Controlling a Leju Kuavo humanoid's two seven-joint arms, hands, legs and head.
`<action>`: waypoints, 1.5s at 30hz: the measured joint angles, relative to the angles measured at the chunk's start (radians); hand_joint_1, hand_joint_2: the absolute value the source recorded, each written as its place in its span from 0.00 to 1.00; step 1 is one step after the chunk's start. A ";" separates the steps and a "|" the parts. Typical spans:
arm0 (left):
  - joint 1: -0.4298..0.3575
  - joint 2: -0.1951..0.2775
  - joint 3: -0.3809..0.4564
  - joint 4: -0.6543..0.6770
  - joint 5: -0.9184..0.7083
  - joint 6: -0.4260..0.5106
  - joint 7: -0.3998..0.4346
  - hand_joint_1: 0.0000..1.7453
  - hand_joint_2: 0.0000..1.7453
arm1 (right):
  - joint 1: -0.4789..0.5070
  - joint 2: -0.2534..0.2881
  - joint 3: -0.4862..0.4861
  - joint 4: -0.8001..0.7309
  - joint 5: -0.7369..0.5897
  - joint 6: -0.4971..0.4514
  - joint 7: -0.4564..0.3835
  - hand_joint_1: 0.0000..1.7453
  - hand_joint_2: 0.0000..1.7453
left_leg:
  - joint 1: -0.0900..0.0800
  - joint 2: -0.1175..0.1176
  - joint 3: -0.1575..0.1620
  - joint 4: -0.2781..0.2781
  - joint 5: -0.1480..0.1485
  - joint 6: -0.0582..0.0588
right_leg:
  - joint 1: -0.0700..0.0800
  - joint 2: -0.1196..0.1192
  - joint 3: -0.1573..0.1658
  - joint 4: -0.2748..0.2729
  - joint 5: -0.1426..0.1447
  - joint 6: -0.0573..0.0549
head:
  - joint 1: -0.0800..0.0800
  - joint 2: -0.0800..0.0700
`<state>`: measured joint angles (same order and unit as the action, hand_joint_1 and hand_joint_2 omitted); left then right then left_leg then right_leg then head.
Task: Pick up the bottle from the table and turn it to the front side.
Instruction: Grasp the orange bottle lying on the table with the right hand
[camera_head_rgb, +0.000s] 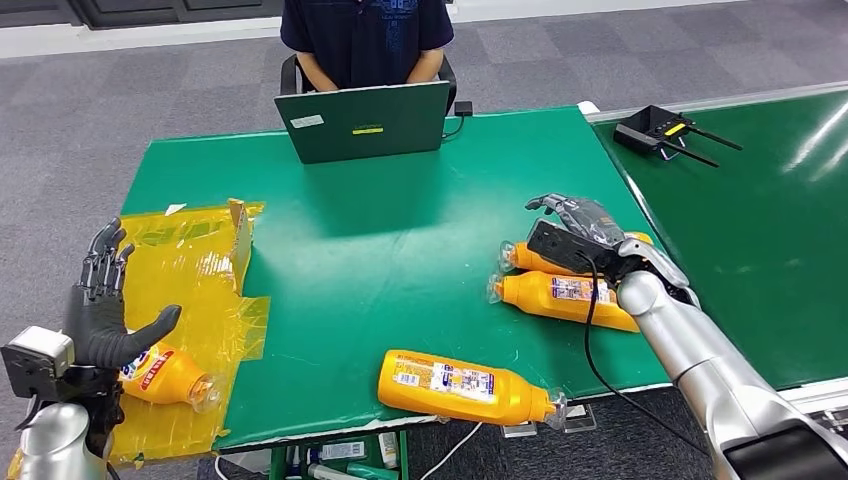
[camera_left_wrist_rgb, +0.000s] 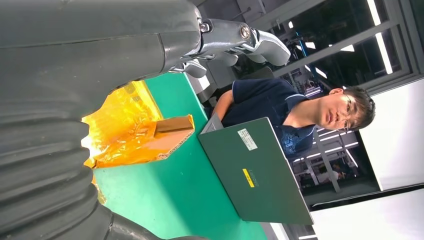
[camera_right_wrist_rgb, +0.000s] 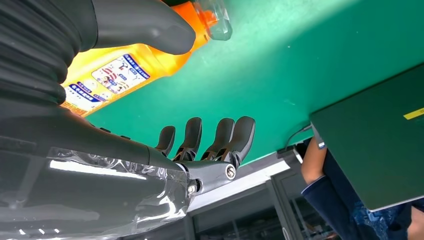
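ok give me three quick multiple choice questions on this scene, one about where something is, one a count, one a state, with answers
1. Where does the laptop stand?
A. on the yellow sheet
B. at the table's far edge, before the seated person
C. beside the right hand

2. How many orange bottles show in the head view?
A. two
B. four
C. six

3. What state is the left hand in?
A. open, holding nothing
B. gripping a bottle
C. pressing the laptop

Answers:
1 B, its lid faces the robot, with the person behind it.
2 B, two by the right hand, one at the near edge, one on the yellow sheet.
3 A, fingers spread, raised above the sheet.
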<state>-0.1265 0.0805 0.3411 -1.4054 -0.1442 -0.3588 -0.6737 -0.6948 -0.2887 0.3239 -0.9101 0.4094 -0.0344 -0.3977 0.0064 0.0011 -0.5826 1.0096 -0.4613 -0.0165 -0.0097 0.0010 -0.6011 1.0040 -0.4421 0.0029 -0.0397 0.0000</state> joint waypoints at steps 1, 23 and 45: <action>0.000 0.000 0.000 0.001 0.000 0.000 0.000 0.00 1.00 | -0.001 0.000 0.000 0.000 0.000 0.001 0.000 0.32 1.00 | 0.000 0.000 0.000 0.000 0.000 0.000 | 0.000 0.000 0.000 0.000 0.000 0.000 | 0.000 0.000; -0.023 0.014 -0.022 0.033 0.009 0.012 0.000 0.00 1.00 | 0.032 0.012 0.000 0.062 0.027 0.013 0.091 0.00 1.00 | 0.000 0.000 0.000 0.000 0.000 0.000 | 0.000 0.000 0.000 0.000 0.000 0.000 | 0.000 0.000; -0.017 0.016 -0.027 0.031 0.019 0.019 0.003 0.00 1.00 | 0.069 0.076 0.009 0.096 0.043 0.017 0.105 0.00 1.00 | 0.000 0.000 -0.001 0.000 0.000 0.000 | 0.001 0.000 0.000 0.000 0.000 0.000 | 0.000 0.000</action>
<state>-0.1436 0.0969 0.3140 -1.3748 -0.1249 -0.3402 -0.6707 -0.6254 -0.2129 0.3331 -0.8141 0.4526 -0.0170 -0.2926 0.0065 0.0010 -0.5831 1.0095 -0.4613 -0.0166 -0.0089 0.0010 -0.6016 1.0042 -0.4422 0.0028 -0.0397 -0.0001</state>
